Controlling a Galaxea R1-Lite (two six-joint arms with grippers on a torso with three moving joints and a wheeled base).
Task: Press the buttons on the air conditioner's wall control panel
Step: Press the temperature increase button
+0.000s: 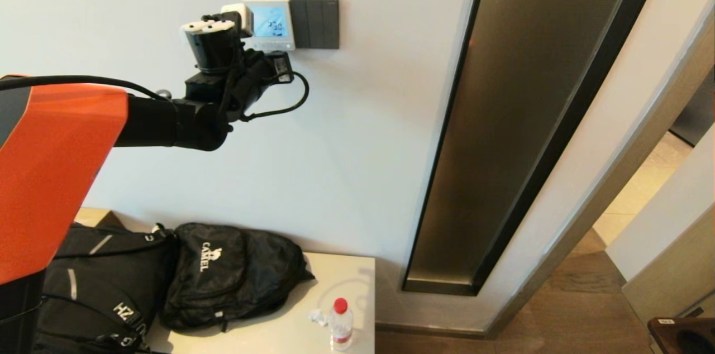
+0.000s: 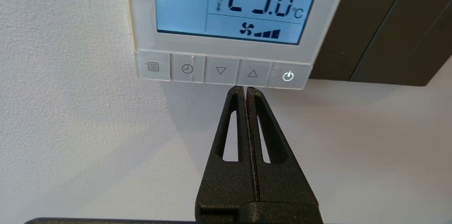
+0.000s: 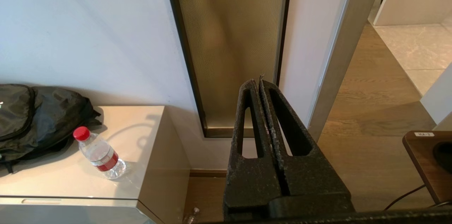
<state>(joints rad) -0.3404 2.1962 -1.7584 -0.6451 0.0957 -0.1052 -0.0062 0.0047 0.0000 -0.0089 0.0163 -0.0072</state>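
A: Where is the left end effector [image 2: 246, 89] now?

B: Its two fingers are pressed together on nothing, the joined tip just under the row of buttons [image 2: 220, 71] on the air conditioner's wall control panel [image 2: 141, 12], at the seam between the down-arrow button [image 2: 220, 71] and the up-arrow button [image 2: 252, 74]. Whether it touches them, I cannot tell.

A: And what lies to either side of the tip?

B: Leftward the menu button [image 2: 153, 66] and clock button [image 2: 187, 69]; rightward the power button [image 2: 288, 76], then the dark switch plate [image 2: 381, 22]. The screen [image 2: 183, 1] above reads 23.0 °C.

A: How best to press?

B: I'd shift the tip onto the middle of one button, not the seam, then push straight into the wall, gently.

A: The arm's pose?

B: The left arm [image 1: 167, 119] is raised and reaching forward, wrist tilted up to the panel. The right end effector [image 3: 260, 84] is held up, closed and empty, beyond the worktop [image 3: 141, 125] with its water bottle [image 3: 99, 153].
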